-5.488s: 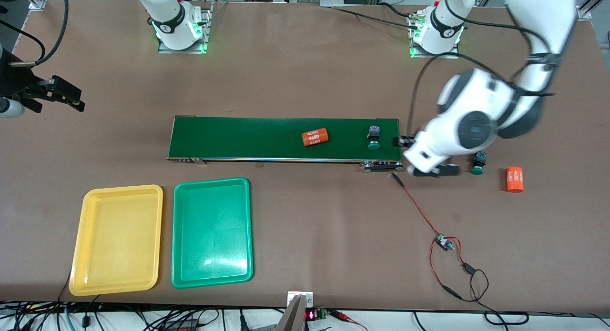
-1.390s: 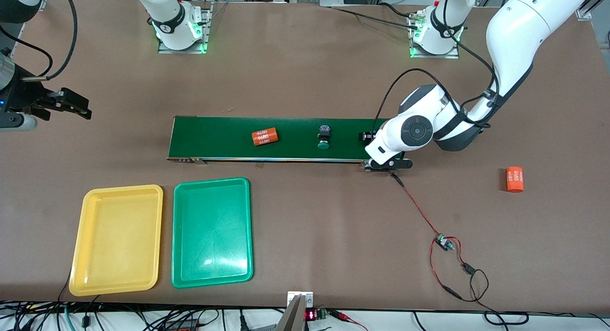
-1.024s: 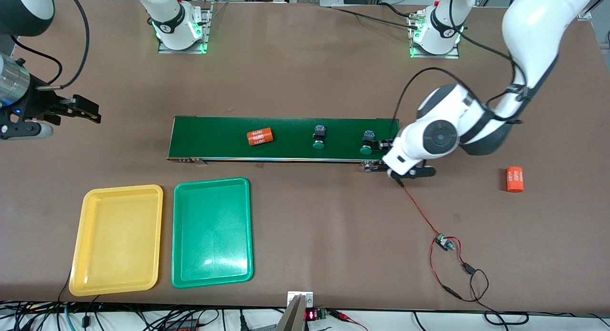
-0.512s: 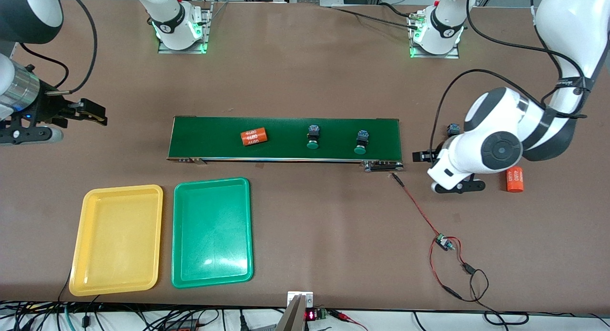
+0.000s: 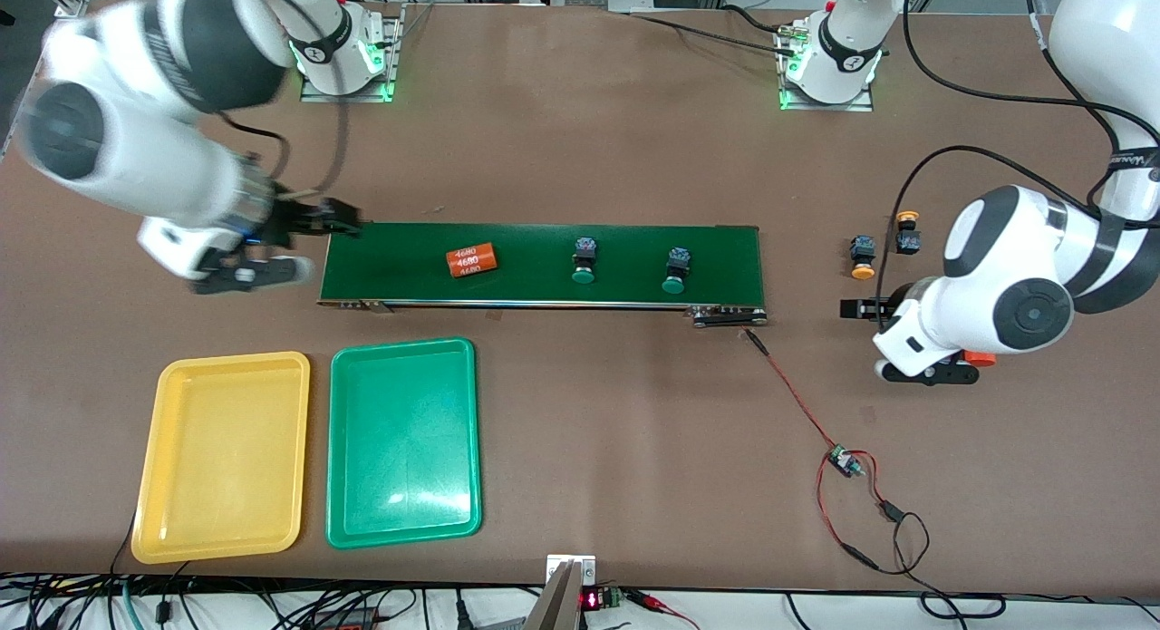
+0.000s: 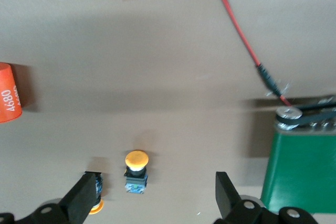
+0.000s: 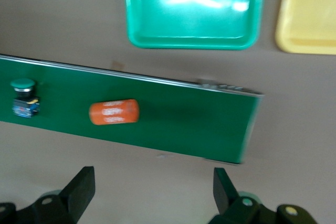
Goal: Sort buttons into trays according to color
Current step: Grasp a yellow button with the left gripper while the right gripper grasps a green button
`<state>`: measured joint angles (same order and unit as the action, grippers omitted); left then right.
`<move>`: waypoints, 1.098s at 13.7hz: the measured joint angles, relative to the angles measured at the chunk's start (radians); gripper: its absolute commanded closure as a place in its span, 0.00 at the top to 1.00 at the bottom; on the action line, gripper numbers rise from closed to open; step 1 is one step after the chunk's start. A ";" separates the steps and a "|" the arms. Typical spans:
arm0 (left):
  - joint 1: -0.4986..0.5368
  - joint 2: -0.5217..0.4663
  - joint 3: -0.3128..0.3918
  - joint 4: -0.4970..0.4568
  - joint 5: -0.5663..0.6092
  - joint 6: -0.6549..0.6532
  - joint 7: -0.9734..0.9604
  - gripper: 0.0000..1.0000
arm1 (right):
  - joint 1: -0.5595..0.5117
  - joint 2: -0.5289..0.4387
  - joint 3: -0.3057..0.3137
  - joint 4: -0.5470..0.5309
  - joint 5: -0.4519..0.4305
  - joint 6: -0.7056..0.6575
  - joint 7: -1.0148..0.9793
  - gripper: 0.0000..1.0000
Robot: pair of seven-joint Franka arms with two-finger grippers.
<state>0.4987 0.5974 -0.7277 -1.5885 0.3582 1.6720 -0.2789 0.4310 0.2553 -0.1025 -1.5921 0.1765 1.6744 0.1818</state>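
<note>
Two green buttons [image 5: 583, 258] [image 5: 676, 269] lie tipped on the conveyor belt [image 5: 544, 264] on our brown tabletop [image 5: 580, 412], caps toward the front camera; both trays [image 5: 222, 456] [image 5: 402, 441] sit nearer it.

Left wrist: our left gripper [image 6: 155, 200], jaws wide, hovers over two yellow-orange buttons [image 6: 136, 170] [image 6: 96, 196], an orange cylinder [image 6: 9, 99] nearby.

Right wrist: our right gripper [image 7: 152, 195], jaws wide, hangs by the belt's end.

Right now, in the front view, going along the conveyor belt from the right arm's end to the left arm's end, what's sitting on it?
On the conveyor belt: orange 4680 cylinder → first green button → second green button.
</note>
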 measured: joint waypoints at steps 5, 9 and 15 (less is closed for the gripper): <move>-0.071 -0.137 0.207 -0.362 -0.027 0.272 0.070 1.00 | 0.170 0.120 0.001 0.001 0.005 0.205 0.096 1.00; -0.128 -0.248 0.303 -0.615 -0.046 0.464 0.075 1.00 | 0.279 0.199 0.001 0.002 0.008 0.305 0.305 1.00; -0.199 -0.303 0.407 -0.841 -0.063 0.739 0.080 0.75 | 0.380 0.300 0.000 0.003 0.008 0.431 0.546 1.00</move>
<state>0.2995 0.2945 -0.3210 -2.4299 0.2953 2.4105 -0.1988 0.8112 0.5556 -0.1029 -1.5894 0.1844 2.1055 0.7276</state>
